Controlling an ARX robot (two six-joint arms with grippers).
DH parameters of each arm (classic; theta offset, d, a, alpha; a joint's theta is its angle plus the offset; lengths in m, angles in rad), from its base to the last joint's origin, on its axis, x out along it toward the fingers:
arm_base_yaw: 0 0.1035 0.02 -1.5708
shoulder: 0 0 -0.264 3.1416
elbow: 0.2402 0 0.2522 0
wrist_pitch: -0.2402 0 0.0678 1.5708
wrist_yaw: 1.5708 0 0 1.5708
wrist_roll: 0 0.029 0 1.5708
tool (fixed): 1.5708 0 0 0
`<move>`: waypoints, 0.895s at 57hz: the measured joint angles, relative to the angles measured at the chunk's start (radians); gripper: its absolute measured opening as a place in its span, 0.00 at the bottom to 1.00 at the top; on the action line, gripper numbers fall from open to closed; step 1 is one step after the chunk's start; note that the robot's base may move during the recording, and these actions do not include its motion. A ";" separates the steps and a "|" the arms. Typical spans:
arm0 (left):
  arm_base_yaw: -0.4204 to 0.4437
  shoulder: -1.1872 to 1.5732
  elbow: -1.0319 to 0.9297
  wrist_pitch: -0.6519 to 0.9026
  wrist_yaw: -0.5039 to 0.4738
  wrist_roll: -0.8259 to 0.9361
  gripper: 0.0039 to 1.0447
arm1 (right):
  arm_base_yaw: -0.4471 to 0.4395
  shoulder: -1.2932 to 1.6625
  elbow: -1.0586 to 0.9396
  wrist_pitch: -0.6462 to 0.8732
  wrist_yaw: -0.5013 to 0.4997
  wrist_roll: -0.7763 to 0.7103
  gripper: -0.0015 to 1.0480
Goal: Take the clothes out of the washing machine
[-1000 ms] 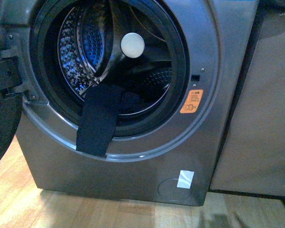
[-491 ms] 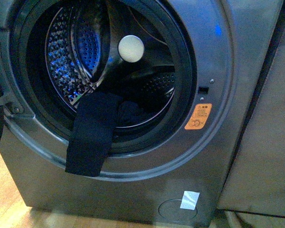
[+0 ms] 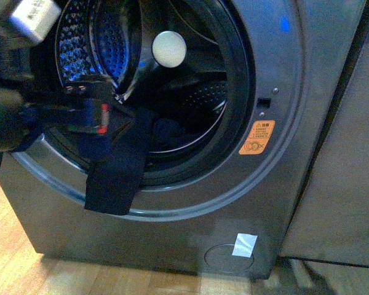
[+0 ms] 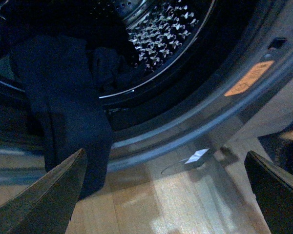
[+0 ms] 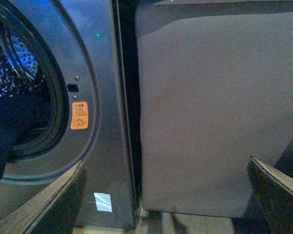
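The grey washing machine (image 3: 283, 92) stands with its porthole open, showing the perforated steel drum (image 3: 111, 43). The dark navy clothes (image 3: 114, 178) hang limp out of the drum over the black gasket and down the front ring. My left gripper (image 3: 101, 117) reaches in from the left, in front of the drum's mouth and just above the hanging cloth. In the left wrist view my left gripper (image 4: 163, 195) is open and empty, with the clothes (image 4: 63, 107) ahead of one finger. My right gripper (image 5: 161, 200) is open and empty, facing the machine's side (image 5: 107, 73) and the cabinet.
A grey cabinet (image 3: 344, 153) stands close against the machine's right side and fills most of the right wrist view (image 5: 210, 107). An orange sticker (image 3: 257, 137) and a white label (image 3: 244, 244) mark the machine's front. Wooden floor (image 3: 80, 276) lies below.
The view has drawn closer to the machine. My left arm has come into the front view from the left and now hangs before the drum's mouth, over the top of the cloth.
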 joint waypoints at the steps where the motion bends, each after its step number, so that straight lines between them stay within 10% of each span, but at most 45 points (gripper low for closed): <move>1: -0.001 0.034 0.028 0.000 -0.006 0.002 0.94 | 0.000 0.000 0.000 0.000 0.000 0.000 0.93; 51: 0.016 0.914 1.099 -0.333 -0.201 0.043 0.94 | 0.000 0.000 0.000 0.000 0.000 0.000 0.93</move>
